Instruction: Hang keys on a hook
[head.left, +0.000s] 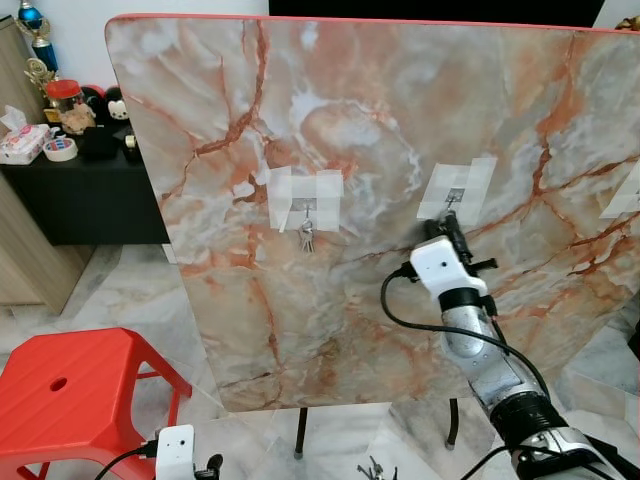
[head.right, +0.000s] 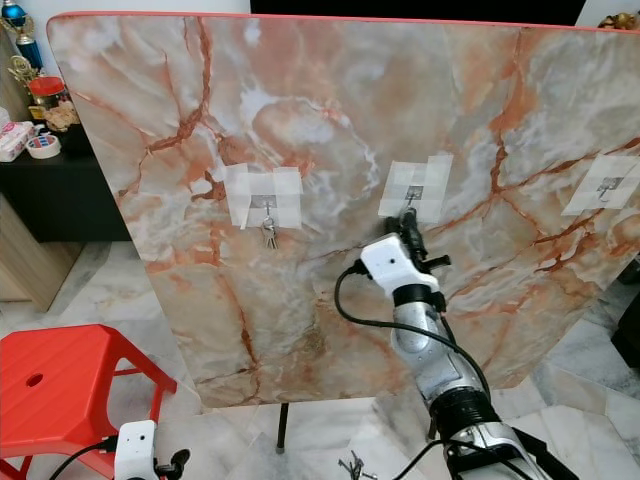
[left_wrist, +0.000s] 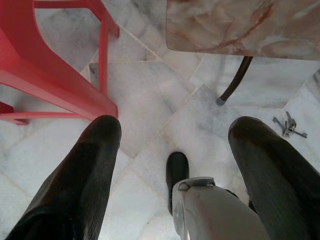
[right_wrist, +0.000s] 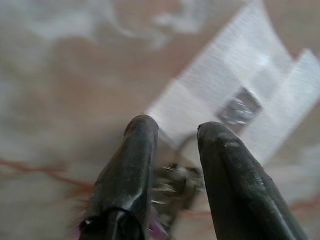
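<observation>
A marble board (head.left: 380, 110) stands upright with hooks taped onto it. My right gripper (head.left: 447, 228) is raised against the board just under the middle hook (head.left: 455, 196). In the right wrist view its fingers (right_wrist: 137, 145) are parted around a bunch of keys (right_wrist: 177, 182), and the key ring hangs on the hook (right_wrist: 240, 107). Another set of keys (head.left: 306, 236) hangs from the left hook. My left gripper (left_wrist: 175, 125) hangs low and open over the floor, holding nothing.
A third taped hook (head.right: 607, 185) sits bare at the board's right edge. Loose keys (left_wrist: 287, 125) lie on the marble floor near the board's leg (left_wrist: 235, 82). A red stool (head.left: 70, 385) stands at lower left. A black cabinet (head.left: 80, 190) with clutter lines the left wall.
</observation>
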